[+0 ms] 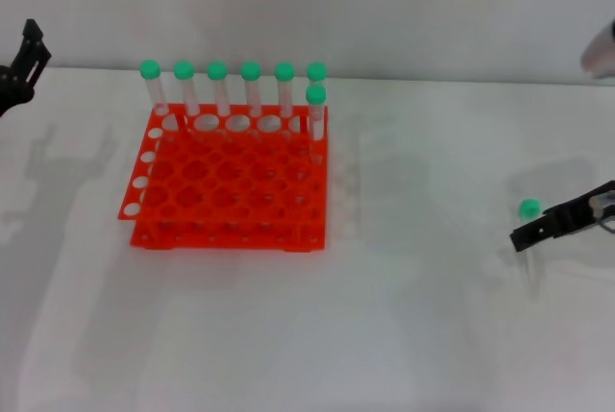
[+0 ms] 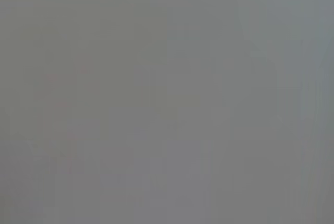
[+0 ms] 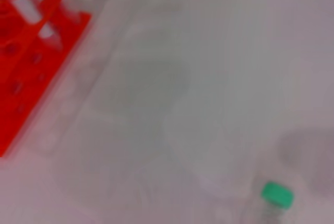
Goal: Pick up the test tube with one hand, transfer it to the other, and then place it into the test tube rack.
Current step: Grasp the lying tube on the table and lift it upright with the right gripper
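The right gripper (image 1: 524, 236) is near the tube (image 1: 529, 208) on the table (image 1: 404, 316), its grip unclear; the left gripper (image 1: 24, 61) is parked far left, grip unclear; the rack (image 1: 231, 186) holds seven tubes.

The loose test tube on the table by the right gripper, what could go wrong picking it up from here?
The test tube lies flat on the white table, clear except for its green cap, so the right gripper beside it may misjudge the body and pinch only the cap. Being round, it could roll away if nudged. The left gripper sits far across the test tube rack, so the handover may pass over the standing tubes and could knock them.
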Robot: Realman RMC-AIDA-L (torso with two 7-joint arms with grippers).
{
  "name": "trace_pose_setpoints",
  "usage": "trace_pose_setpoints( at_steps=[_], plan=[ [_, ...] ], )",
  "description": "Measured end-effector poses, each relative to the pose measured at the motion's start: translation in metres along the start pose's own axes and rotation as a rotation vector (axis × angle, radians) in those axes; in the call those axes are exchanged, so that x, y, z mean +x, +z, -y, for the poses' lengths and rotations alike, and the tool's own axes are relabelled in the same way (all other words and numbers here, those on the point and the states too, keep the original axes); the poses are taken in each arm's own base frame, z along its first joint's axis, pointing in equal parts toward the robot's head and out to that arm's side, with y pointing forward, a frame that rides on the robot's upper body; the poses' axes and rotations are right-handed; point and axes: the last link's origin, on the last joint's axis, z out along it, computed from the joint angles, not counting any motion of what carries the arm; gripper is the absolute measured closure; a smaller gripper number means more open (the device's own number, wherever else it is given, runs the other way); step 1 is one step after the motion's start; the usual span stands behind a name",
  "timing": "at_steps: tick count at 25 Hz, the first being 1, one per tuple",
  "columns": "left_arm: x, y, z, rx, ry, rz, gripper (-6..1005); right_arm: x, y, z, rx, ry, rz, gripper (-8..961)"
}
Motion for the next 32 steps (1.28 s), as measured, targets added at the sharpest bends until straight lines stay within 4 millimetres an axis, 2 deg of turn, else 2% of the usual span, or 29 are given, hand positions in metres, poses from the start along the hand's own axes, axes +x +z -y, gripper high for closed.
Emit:
trace_pose_setpoints(
  at_steps=[16, 26, 32],
  plan=[
    [-0.005, -0.007, 0.000, 0.000, 0.032, 0.018, 137, -0.006, 0.021, -0.037, 0.101, -0.073, -0.088, 136],
    [-0.006, -0.009, 0.000, -0.009, 0.037, 0.022, 137, -0.004, 0.028, -0.039, 0.223, -0.089, -0.127, 241],
    [-0.007, -0.007, -0.001, -0.010, 0.045, 0.033, 138, -0.003, 0.029, -0.036, 0.232, -0.089, -0.138, 248]
  ],
)
